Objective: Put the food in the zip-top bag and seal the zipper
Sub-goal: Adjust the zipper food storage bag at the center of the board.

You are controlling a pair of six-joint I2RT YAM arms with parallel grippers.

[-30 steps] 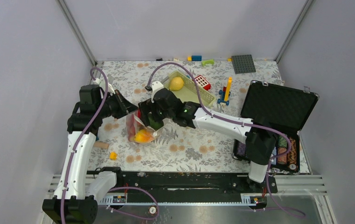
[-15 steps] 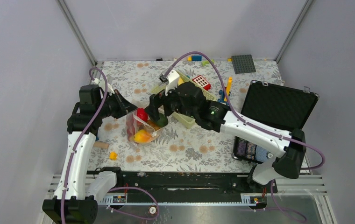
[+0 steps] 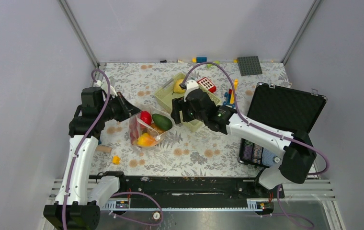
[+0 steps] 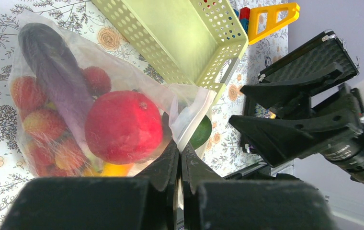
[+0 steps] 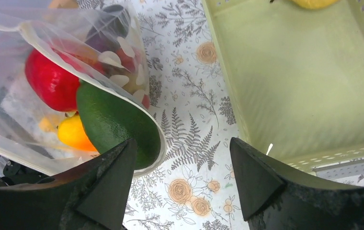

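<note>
The clear dotted zip-top bag (image 3: 142, 128) lies left of centre, its mouth open toward the basket. Inside I see a red fruit (image 4: 122, 125), a purple eggplant (image 4: 55, 67), an orange fruit (image 5: 72, 133) and a green avocado (image 3: 162, 121) lying in the mouth. My left gripper (image 3: 131, 111) is shut on the bag's mouth edge (image 4: 189, 125). My right gripper (image 5: 182, 158) is open and empty, hovering over the cloth between the bag and the pale green basket (image 3: 197, 123). A yellow pear (image 3: 179, 86) lies in the basket.
Coloured building blocks (image 3: 230, 96) and a red-white toy (image 3: 207, 84) sit behind the basket. An open black case (image 3: 285, 109) stands at the right. A grey baseplate (image 3: 249, 65) lies at the back. A small yellow piece (image 3: 116, 160) lies near the front left.
My right gripper has let go of the green avocado in the bag's mouth and pulled back to the right, toward the basket. The left gripper has kept hold of the bag edge.
</note>
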